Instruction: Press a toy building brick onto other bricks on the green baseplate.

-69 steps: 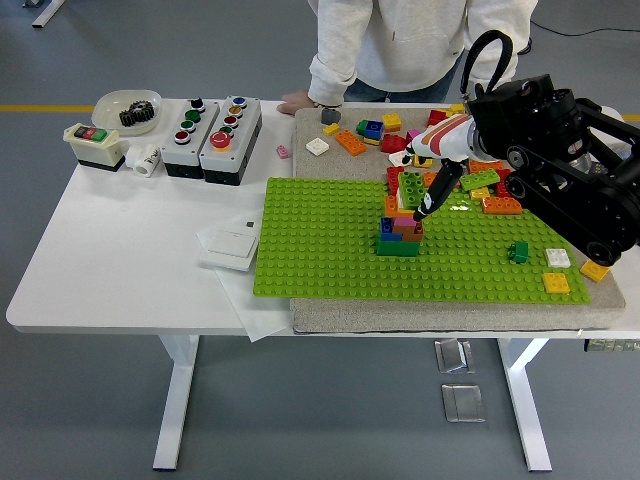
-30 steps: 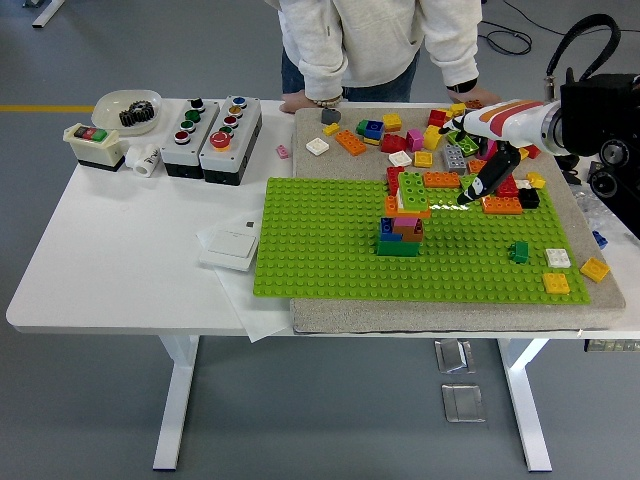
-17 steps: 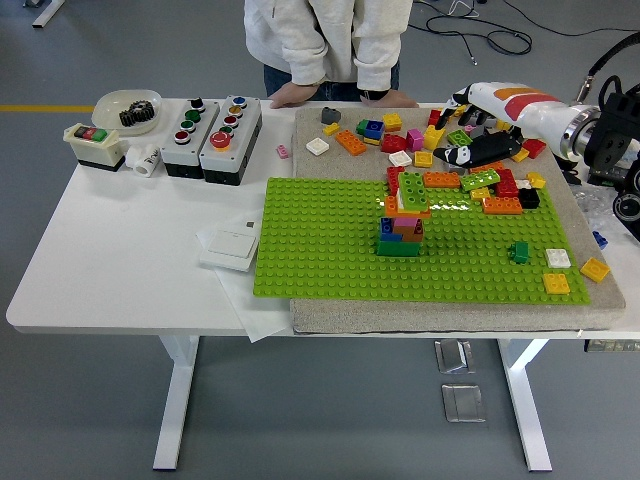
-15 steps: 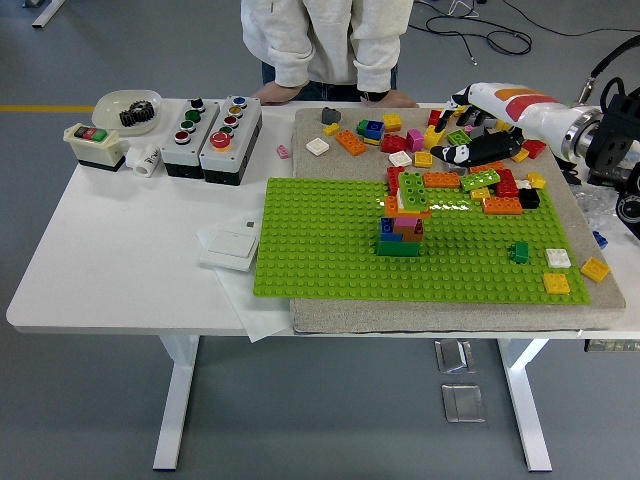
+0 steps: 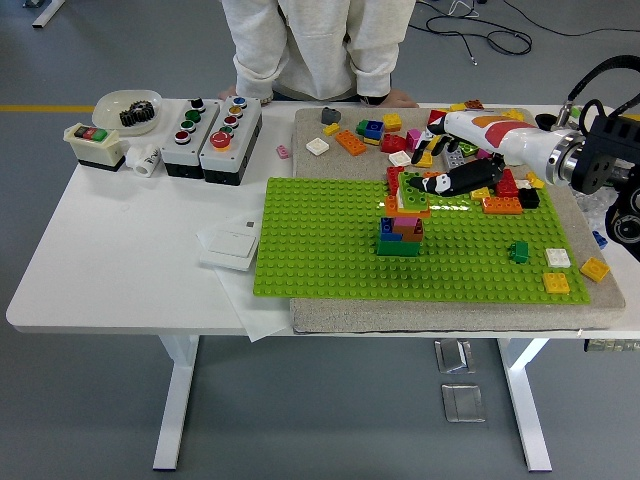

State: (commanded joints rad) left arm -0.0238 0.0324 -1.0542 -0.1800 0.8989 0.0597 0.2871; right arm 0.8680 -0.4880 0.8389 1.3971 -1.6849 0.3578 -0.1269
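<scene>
Robot hand beside brick stack on green baseplate

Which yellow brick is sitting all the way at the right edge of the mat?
The tilted yellow brick lying off the green baseplate, on the grey mat. The other yellow one nearby sits on the baseplate's corner, left of it.

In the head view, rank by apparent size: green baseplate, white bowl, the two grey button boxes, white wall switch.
1. Green baseplate, by far.
2. The two button boxes together.
3. White bowl and wall switch look alike; not ranked.
</scene>
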